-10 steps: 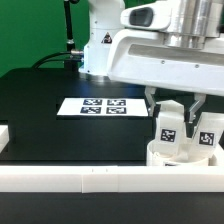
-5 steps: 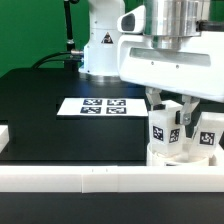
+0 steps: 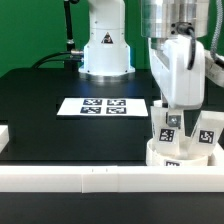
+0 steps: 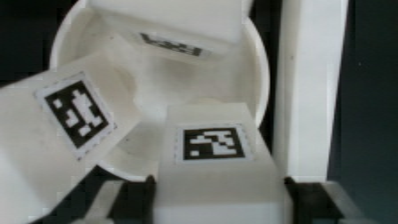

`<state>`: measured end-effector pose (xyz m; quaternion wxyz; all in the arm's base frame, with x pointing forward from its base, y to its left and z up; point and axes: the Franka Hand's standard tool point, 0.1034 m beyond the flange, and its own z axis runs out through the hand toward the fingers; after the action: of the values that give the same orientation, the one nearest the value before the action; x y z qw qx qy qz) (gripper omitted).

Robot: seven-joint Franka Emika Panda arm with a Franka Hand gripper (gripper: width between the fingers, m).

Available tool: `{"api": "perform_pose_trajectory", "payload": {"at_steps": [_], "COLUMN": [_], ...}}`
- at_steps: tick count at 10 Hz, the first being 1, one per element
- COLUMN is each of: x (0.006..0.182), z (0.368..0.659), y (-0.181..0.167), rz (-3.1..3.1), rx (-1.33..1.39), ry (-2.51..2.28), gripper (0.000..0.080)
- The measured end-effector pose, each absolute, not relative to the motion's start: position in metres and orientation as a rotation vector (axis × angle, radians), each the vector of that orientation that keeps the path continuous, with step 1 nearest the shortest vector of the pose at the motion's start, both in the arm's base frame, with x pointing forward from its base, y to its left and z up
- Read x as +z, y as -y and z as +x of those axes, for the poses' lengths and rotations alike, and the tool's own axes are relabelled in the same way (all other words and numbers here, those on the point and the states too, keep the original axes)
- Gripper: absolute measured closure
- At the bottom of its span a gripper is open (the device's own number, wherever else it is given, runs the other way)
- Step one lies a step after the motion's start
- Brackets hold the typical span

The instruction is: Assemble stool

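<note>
Standing upright in the seat (image 3: 180,152) at the exterior view's right, just behind the front rail (image 3: 100,178), one tagged leg (image 3: 170,128) sits pinched between the gripper (image 3: 172,118) fingers, jaws closed partway on its sides. Seen from the wrist, the same leg (image 4: 217,150) runs down between the two dark fingertips (image 4: 128,190), its square tag facing up, with the round seat (image 4: 169,60) behind and a second leg (image 4: 75,110) tilted just beside it. In the exterior view that second leg (image 3: 206,133) stands already planted in the seat, close to the held one. Compared with a second ago, wrist turned markedly about the vertical, broad white housing swung round to narrow side, leg staying in place in its socket. Reads as a screwing turn, probably seating the leg deeper; likely more turns needed. Farther back, marker board (image 3: 98,106) flat on the black table (image 3: 50,130), well apart.
</note>
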<state>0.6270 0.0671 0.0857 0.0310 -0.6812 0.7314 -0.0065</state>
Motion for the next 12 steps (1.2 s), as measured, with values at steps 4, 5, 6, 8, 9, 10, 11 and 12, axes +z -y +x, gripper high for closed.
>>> {"api": "perform_pose_trajectory", "payload": {"at_steps": [4, 5, 6, 8, 9, 10, 11, 12], "x": [0.086, 0.092, 0.105, 0.120, 0.118, 0.117, 0.117, 0.117], "z": [0.629, 0.629, 0.632, 0.634, 0.633, 0.633, 0.633, 0.634], "y": [-0.068, -0.072, -0.075, -0.077, -0.076, -0.076, -0.076, -0.078], "rz": [-2.049, -2.062, -2.128, -2.364, -2.453, -2.563, -2.695, -2.840], "rx": [-0.028, -0.021, -0.034, -0.058, -0.065, -0.073, -0.093, -0.125], "ry": [-2.284, -2.268, -2.185, -1.905, -1.796, -1.643, -1.435, -1.169], "gripper": [0.0281, 0.0192, 0.0192, 0.0152, 0.0152, 0.0152, 0.0151, 0.0151]}}
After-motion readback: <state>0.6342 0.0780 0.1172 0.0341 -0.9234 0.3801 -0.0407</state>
